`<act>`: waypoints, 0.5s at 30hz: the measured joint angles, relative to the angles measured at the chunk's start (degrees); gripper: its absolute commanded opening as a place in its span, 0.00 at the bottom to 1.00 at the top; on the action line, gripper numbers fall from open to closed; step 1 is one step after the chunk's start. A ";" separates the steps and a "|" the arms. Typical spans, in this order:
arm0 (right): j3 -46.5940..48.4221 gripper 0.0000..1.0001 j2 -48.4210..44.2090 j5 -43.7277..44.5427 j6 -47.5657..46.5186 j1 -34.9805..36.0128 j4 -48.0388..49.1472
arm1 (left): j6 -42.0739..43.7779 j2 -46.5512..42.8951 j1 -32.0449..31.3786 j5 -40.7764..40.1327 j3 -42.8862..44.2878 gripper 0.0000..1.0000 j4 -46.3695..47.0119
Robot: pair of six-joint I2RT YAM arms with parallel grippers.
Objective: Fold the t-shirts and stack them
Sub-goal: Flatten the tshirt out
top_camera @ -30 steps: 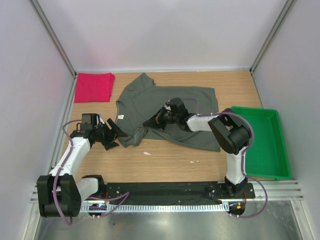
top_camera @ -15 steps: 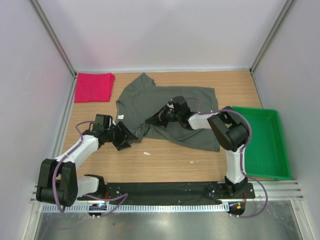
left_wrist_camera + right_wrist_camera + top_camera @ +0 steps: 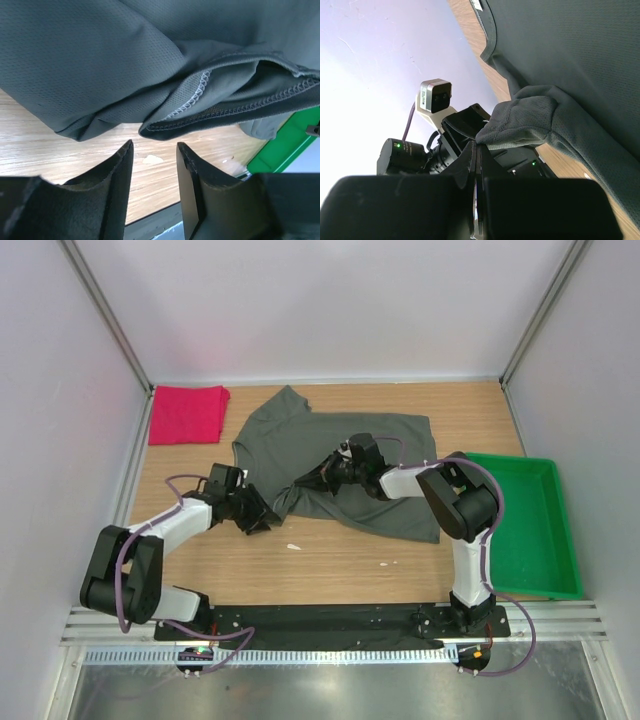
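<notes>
**Just short of the hem: left fingers parted, right fingers pinching**

Far back on the left, the red shirt (image 3: pixel 187 414) lies folded in the corner of the surface (image 3: pixel 330 560). The left fingers (image 3: pixel 258 518) sit low over the wood, partly spread with nothing between them, their tips just before the bunched near-left hem of the grey shirt (image 3: pixel 385 445). That shirt is spread across the middle of the surface. The right fingers (image 3: pixel 318 478) are pressed together on a raised fold of its cloth. A green tray (image 3: pixel 545 540) sits at the right edge.
</notes>
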 measured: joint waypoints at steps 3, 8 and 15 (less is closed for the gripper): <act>0.00 0.01 0.00 -0.15 -0.04 -0.09 0.04 | -0.44 0.07 0.00 -1.42 0.00 0.38 0.39; -0.13 0.01 0.00 -0.33 -0.17 -0.09 0.13 | -1.05 0.04 0.00 -2.67 0.00 0.38 1.38; -0.50 0.01 0.00 -0.37 -0.22 -0.11 0.42 | -2.08 1.95 0.00 -2.82 -0.11 0.36 3.13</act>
